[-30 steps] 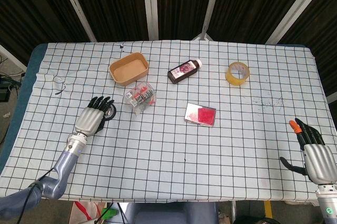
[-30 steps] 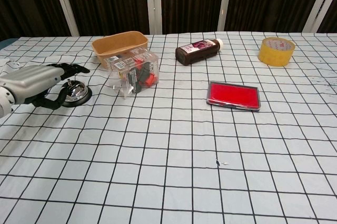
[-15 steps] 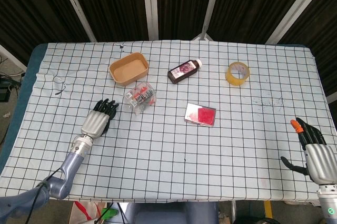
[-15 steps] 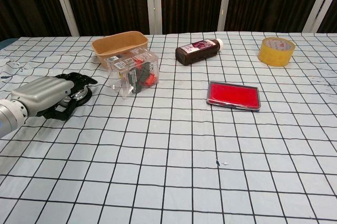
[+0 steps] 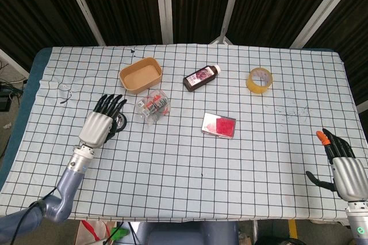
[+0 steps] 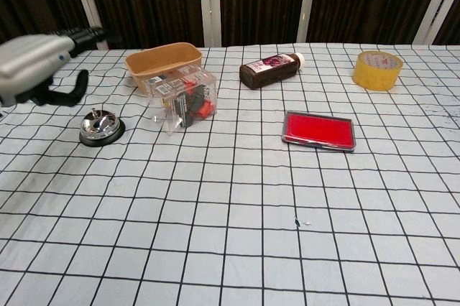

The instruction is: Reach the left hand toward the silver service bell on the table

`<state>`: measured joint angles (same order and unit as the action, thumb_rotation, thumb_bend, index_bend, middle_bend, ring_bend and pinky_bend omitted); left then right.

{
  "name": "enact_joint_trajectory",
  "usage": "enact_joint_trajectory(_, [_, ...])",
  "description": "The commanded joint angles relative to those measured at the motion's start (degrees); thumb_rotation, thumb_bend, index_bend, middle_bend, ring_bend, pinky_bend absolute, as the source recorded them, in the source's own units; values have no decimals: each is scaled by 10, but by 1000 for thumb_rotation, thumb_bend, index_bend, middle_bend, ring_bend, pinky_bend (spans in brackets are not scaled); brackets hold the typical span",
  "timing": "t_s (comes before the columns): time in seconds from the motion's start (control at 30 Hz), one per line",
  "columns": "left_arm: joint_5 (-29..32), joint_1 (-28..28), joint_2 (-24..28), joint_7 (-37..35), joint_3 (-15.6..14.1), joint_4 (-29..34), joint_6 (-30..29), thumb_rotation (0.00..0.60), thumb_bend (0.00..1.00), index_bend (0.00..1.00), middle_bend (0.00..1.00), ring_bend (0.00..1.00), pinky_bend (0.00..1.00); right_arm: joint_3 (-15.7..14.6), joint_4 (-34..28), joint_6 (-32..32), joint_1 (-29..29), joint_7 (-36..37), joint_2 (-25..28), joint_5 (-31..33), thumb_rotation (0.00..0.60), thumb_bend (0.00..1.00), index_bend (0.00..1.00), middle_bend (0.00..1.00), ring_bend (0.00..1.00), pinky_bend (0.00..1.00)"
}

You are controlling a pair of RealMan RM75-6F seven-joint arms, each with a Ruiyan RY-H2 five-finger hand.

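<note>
The silver service bell (image 6: 100, 128) sits on the checked tablecloth (image 6: 237, 205), left of the clear plastic box (image 6: 182, 98). The left hand (image 6: 37, 64) hangs above it, apart from it, fingers spread and holding nothing. The right hand (image 5: 341, 164) hangs above the table's near right corner, fingers apart, empty.

Table (image 5: 190, 159) under white cloth with black grid, blue edge at left. Dark ribbed wall panels (image 5: 123, 3) behind, split by pale metal struts (image 5: 164, 3). Floor clutter below, possibly bags.
</note>
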<state>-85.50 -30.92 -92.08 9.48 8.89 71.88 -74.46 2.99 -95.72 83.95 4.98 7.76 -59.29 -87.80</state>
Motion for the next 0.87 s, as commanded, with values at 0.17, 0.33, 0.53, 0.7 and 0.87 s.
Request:
enact_joint_trajectory(0.17, [-35,158,244,109,-65,289,-156,600,1000,0,29,0,1,-1,-5,3,0,-1,1,-6,600,248,58,29,88,97])
enact_joint_trajectory(0.33, [-32,230,287,75,-120,306,-197,600,1000,0,21,0,0,-5,-13,-1,2,-5,0,-13,600,249,58,28,88,97])
enact_joint_trajectory(0.53, [-22,268,281,17,-125,275,-229,600,1000,0,19,0,0,-7,-14,-9,5,-14,-2,-12,600,248,58,28,88,97])
enact_joint_trajectory(0.7, [-20,272,283,17,-118,270,-229,600,1000,0,18,0,0,-7,-14,-9,5,-18,-3,-11,600,249,58,28,88,97])
enact_joint_trajectory(0.87, [-17,276,288,18,-118,273,-218,600,1000,0,20,0,0,-6,-11,-14,7,-15,-4,-7,600,248,58,28,88,97])
